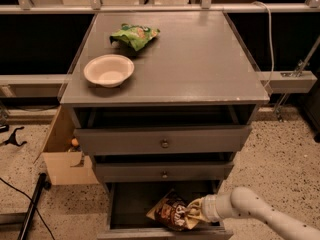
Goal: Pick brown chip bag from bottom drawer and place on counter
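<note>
The brown chip bag [170,215] is in the open bottom drawer [127,204], near its front right, tilted up with a tan end pointing left. My gripper [193,213] reaches into the drawer from the right on a white arm and is shut on the bag's right side. The counter [195,59] is the grey top of the cabinet above.
A white bowl [108,70] and a green bag [134,35] lie on the counter's left half. The two knobbed drawers [164,143] above stand slightly pulled out. A cardboard box [62,166] and a black pole [31,209] are on the floor at the left.
</note>
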### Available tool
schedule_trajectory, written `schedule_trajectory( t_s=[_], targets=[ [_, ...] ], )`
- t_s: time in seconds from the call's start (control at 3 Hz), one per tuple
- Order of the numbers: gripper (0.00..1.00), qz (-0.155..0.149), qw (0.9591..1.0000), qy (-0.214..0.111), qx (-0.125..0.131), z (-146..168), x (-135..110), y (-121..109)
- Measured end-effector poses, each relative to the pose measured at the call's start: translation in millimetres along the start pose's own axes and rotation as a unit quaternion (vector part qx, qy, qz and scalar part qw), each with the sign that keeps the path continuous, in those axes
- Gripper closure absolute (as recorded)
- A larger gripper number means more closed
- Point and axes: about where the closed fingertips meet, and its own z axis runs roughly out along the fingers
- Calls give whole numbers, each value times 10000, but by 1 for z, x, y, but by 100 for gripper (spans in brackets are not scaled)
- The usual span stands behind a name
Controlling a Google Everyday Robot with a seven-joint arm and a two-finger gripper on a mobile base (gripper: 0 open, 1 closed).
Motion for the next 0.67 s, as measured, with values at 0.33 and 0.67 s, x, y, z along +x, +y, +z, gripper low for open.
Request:
schedule_trajectory(
  t_s=[0.33, 0.67],
  targets=[
    [100, -461, 9976, 17, -519, -27, -23, 14],
    [100, -514, 9972, 45, -551, -31, -34, 11]
  ],
)
